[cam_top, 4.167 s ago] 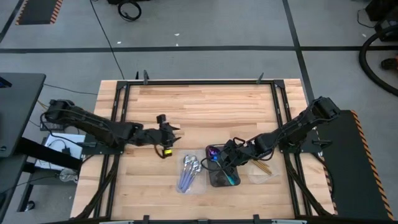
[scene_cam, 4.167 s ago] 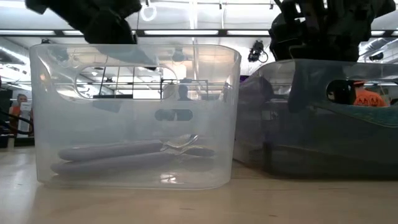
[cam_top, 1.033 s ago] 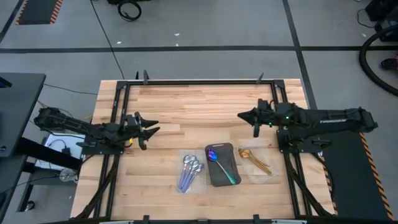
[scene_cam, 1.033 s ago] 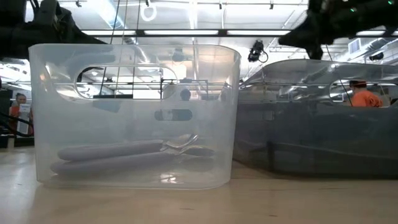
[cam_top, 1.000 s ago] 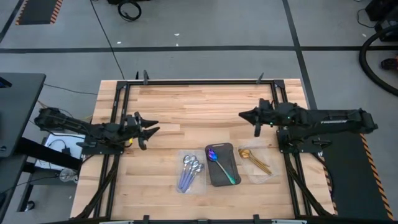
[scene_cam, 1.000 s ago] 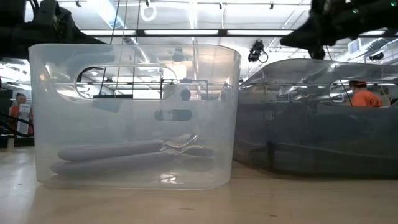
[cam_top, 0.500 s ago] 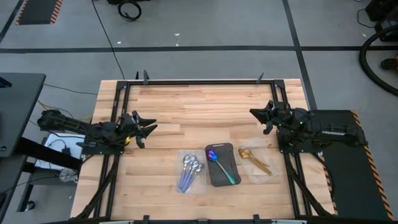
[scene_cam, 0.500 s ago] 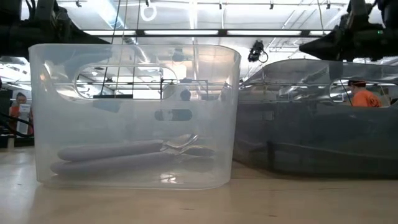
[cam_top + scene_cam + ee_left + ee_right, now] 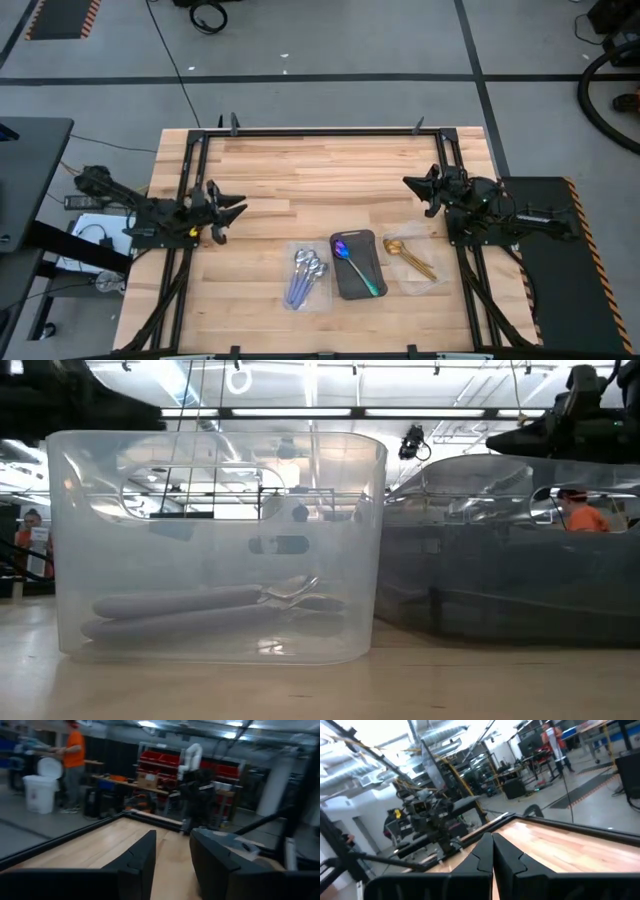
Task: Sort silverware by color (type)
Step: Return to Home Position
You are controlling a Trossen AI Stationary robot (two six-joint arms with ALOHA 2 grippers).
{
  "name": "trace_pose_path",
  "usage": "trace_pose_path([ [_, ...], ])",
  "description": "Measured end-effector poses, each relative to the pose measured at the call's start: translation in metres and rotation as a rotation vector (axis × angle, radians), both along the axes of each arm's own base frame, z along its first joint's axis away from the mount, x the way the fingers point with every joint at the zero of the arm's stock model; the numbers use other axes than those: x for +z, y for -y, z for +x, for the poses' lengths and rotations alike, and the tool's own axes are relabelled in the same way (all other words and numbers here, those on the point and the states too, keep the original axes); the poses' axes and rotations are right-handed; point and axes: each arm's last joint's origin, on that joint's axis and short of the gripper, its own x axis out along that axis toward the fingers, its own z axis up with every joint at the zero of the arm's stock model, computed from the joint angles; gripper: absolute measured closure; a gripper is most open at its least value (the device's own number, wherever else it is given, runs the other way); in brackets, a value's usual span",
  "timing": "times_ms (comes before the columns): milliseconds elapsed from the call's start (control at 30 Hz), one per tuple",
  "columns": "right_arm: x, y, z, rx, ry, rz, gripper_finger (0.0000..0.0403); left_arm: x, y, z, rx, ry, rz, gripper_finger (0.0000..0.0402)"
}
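My left claw [image 9: 231, 208], fingers parted, and right claw [image 9: 414, 189], fingers pressed together, hang empty; silverware [image 9: 306, 268] lies in three bins [image 9: 350, 289] between them.

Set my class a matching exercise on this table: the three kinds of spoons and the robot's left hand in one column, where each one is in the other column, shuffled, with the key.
Things:
1. silver spoons with lavender handles
2. iridescent blue-green spoon
3. gold spoons
4. left hand

Places:
A. dark middle tray
B. above the left side of the wooden table, holding nothing
C. right clear tray
D. left clear tray

Pairs: 1-D, 2-A, 3-C, 4-B.
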Motion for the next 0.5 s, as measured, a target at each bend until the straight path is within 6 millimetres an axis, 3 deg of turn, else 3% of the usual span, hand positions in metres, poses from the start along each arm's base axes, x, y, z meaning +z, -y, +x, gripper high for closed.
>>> trace_pose_path([
  [233, -0.002, 0.000, 0.001, 0.012, 0.010, 0.069, 0.0391, 0.007, 0.011, -0.011, -0.183, 0.062, 0.057, 0.0302],
  [500, -0.002, 0.000, 0.001, 0.012, 0.010, 0.069, 0.0386, 0.007, 0.013, -0.012, -0.207, 0.063, 0.065, 0.0305],
])
